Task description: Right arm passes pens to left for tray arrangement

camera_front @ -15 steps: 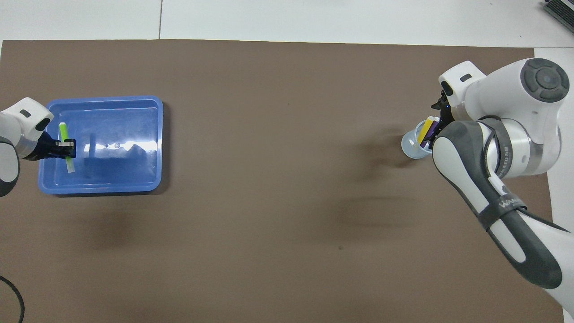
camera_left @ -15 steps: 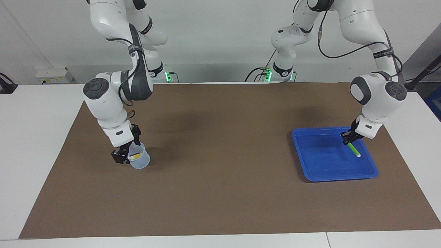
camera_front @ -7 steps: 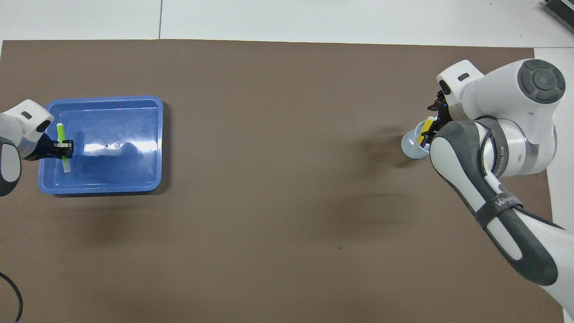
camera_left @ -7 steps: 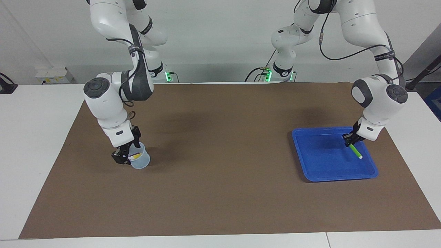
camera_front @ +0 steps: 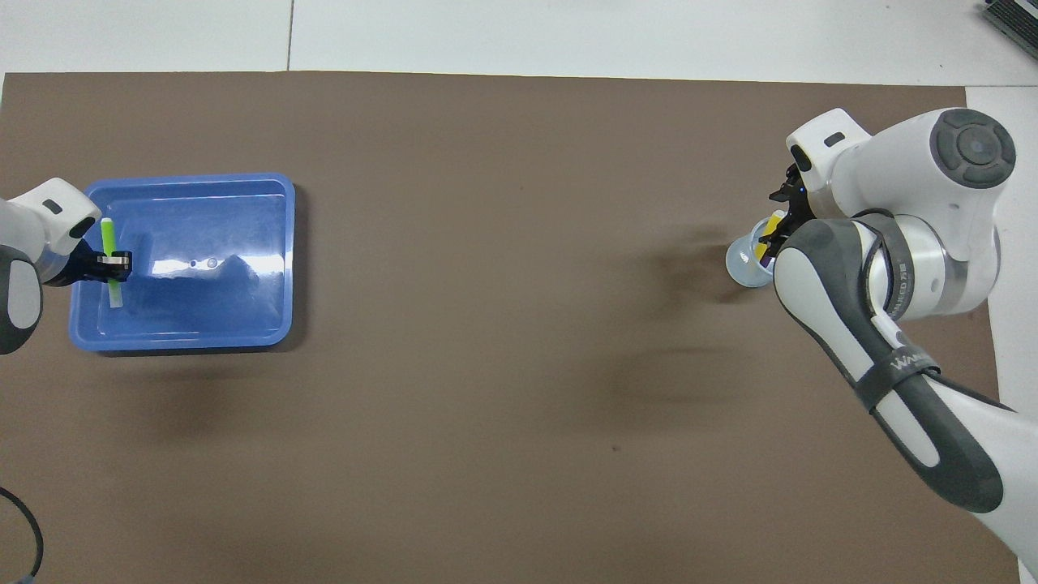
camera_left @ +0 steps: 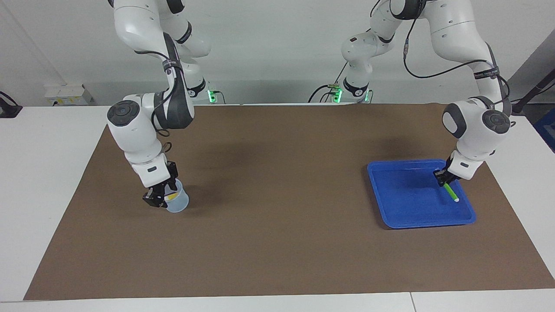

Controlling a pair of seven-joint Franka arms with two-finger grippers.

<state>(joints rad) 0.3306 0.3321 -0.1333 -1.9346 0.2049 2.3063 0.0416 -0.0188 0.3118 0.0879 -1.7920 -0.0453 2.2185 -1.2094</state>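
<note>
The blue tray lies toward the left arm's end of the table; it also shows in the overhead view. My left gripper is shut on the green pen and holds it slanted, white tip down, low over the tray by its rim at the left arm's end. The same gripper and green pen show in the overhead view. My right gripper is down at the small translucent cup, which holds the yellow pen. The gripper hides the purple pen.
A brown mat covers most of the white table. The cup stands on it toward the right arm's end. A black cable hangs from the left arm above the mat's edge nearest the robots, at the left arm's end.
My left gripper has carried the green pen toward the tray's rim at the left arm's end and a little lower. My right gripper has shifted slightly at the cup.
</note>
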